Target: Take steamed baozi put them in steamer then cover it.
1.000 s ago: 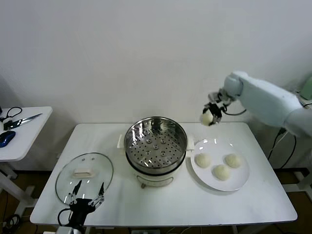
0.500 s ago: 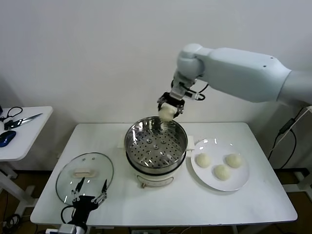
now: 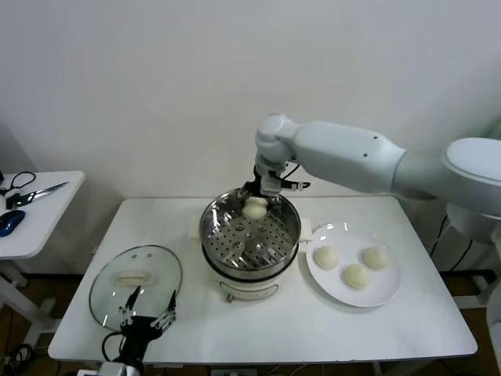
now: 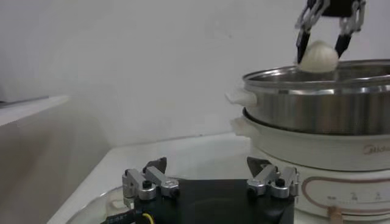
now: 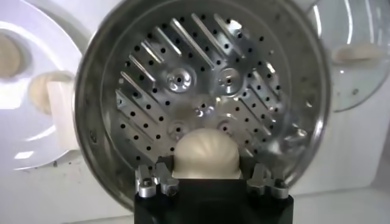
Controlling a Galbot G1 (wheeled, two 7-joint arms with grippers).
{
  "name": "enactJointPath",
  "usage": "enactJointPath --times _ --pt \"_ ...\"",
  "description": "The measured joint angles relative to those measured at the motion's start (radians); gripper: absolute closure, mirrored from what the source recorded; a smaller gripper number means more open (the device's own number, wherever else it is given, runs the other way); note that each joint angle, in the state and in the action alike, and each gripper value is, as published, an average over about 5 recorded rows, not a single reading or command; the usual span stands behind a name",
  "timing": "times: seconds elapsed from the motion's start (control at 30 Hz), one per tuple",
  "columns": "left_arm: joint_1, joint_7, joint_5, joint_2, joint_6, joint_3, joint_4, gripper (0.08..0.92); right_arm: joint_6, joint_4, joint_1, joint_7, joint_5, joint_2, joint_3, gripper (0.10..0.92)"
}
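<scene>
Left gripper at near table edge, fingers spread wide, empty, hovering at near rim of cover. Cover lying flat on table, left of steamer, white handle up. Three baozi on plate right of steamer, close together. Right gripper over far side of steamer, fingers clamped on fourth baozi, held just above perforated tray, not yet resting on it. Scissors on side table, far left.
</scene>
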Motion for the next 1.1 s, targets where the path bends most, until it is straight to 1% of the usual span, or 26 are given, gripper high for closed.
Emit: enactJointPath --times 0.23,0.47,0.53,0.63,0.73,0.9,1.0,1.1 --pt "0.000 -0.004 0.001 -0.004 -0.002 0.005 0.001 0.177 0.026 -0.088 -0.069 0.026 -0.068 0.034 0.050 0.330" --pt "0.003 -0.008 0.001 -0.005 -0.004 0.009 0.001 0.177 0.044 -0.157 -0.110 0.045 -0.103 0.071 0.089 0.327" --pt "0.003 -0.009 0.002 -0.005 -0.004 0.011 0.000 0.177 0.050 -0.167 -0.113 0.046 -0.105 0.075 0.093 0.305" --pt "0.003 -0.009 0.004 -0.005 -0.003 0.015 -0.001 0.177 0.059 -0.174 -0.108 0.035 -0.092 0.078 0.089 0.243" --pt "0.004 -0.010 0.007 -0.005 -0.002 0.020 -0.003 0.177 0.066 -0.174 -0.089 0.011 -0.053 0.076 0.070 0.209" --pt "0.006 -0.010 0.009 -0.006 -0.003 0.024 -0.007 0.177 0.071 -0.160 -0.035 -0.035 0.051 0.063 0.025 0.203" --pt "0.008 -0.010 0.009 -0.007 -0.003 0.024 -0.011 0.177 0.056 -0.144 0.021 -0.066 0.155 0.042 -0.014 0.202" --pt "0.011 -0.010 0.009 -0.008 -0.003 0.024 -0.015 0.177 0.012 -0.124 0.098 -0.098 0.302 0.009 -0.078 0.202"
